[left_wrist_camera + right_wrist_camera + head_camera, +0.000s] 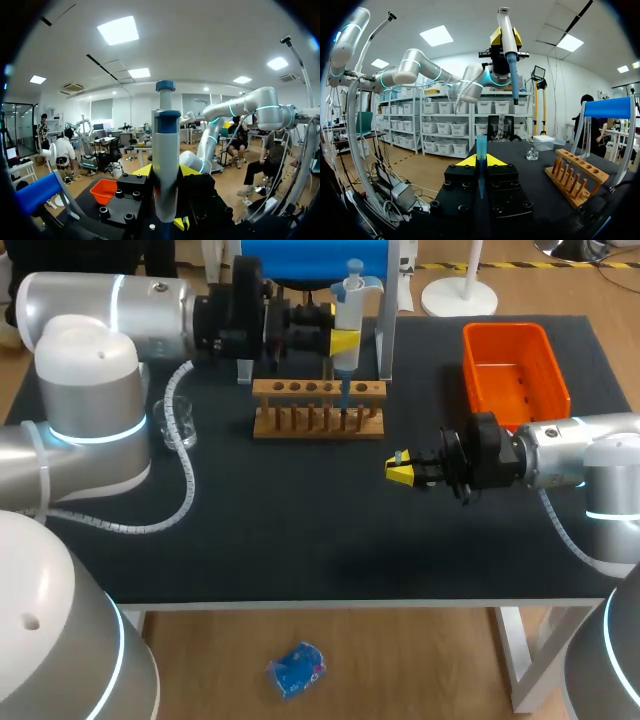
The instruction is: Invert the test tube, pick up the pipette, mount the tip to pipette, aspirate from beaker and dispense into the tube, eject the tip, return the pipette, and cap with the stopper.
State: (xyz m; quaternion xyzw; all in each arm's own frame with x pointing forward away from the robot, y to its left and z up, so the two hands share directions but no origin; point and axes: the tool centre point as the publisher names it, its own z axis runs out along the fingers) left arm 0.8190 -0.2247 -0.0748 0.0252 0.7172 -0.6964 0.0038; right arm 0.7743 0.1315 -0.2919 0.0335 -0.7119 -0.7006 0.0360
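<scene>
Mounting the tip seems the step in hand. At upper middle of the head view, the left gripper (343,341) clamps the pipette (350,310) upright above the rack (318,422). Right of centre, the right gripper (399,470) pinches the blue tip (481,155). Next, the pipette's nose needs lining up with the tip's open end, then pressing in.

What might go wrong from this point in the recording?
1. The right tool pinches only the slim blue tip; if the pipette in the left tool presses on off-axis, the tip may tilt or drop.
2. The beaker stands right beside the left arm's hose, which might sweep it.
</scene>
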